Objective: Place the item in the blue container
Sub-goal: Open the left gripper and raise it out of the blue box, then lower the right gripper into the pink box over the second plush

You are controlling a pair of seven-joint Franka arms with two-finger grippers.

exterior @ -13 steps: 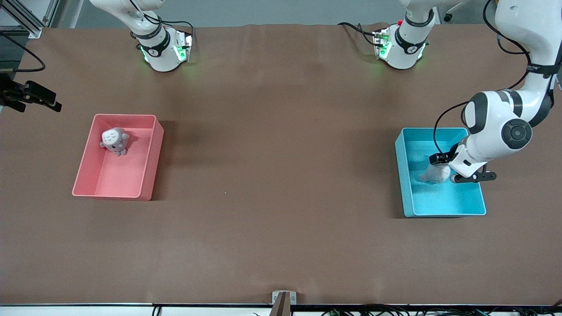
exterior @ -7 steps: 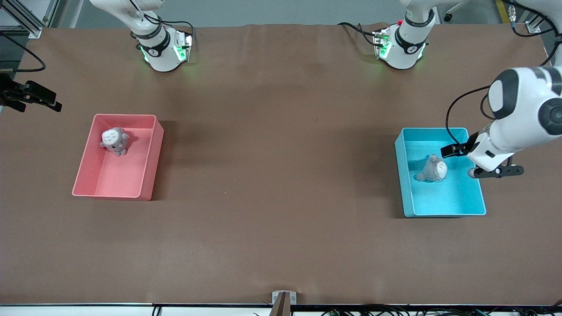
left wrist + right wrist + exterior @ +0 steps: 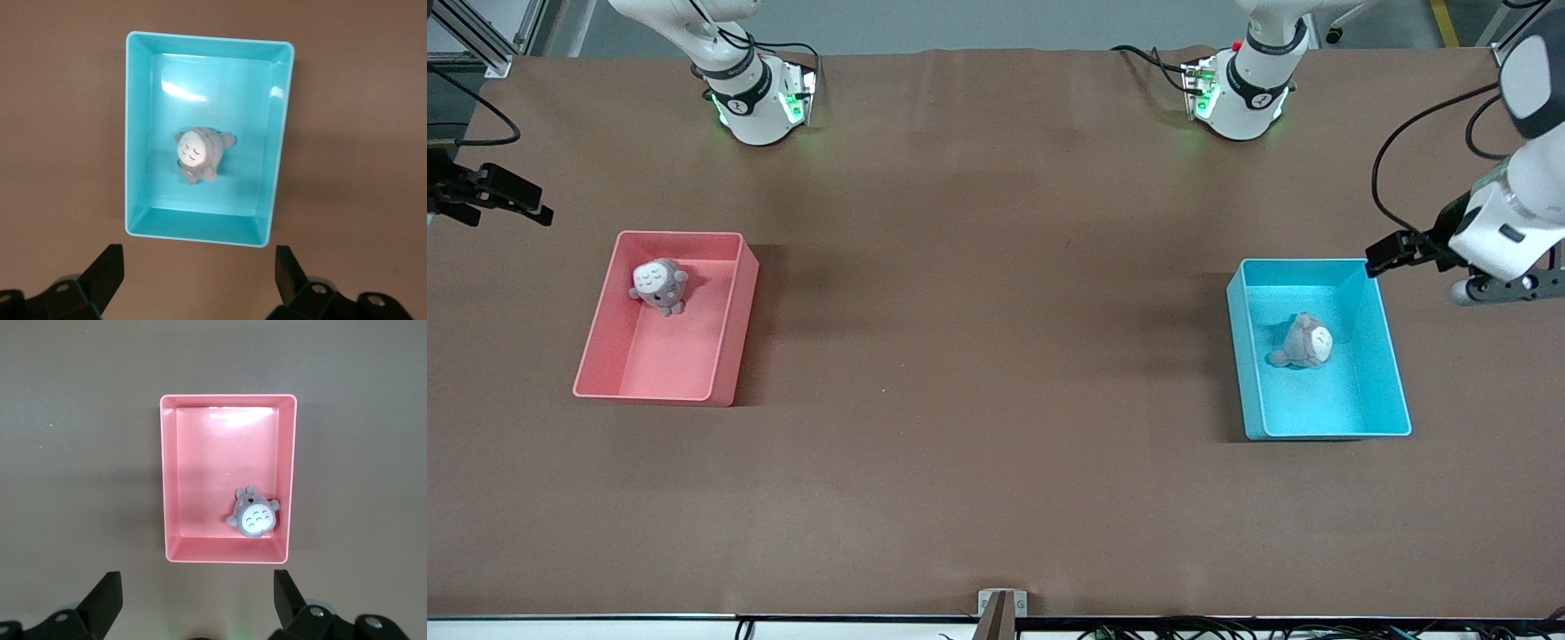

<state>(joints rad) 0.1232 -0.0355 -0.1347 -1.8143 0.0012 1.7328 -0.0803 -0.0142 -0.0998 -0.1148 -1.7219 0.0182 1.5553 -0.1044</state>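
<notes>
Your left tool (image 3: 1449, 267) had let go and lifted off, fingers spread, empty, high above the blue container (image 3: 1396, 391); the grey plush (image 3: 1305, 342) lay inside, so the drop looked done. Your right tool (image 3: 193, 607) waited, spread, above the pink bin (image 3: 729, 356).

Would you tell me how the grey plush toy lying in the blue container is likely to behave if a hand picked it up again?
The grey plush toy looks soft, so it would probably squash between fingers rather than slip. It seems small within the blue container, so likely light. Its rounded body may flop or tip when released.
</notes>
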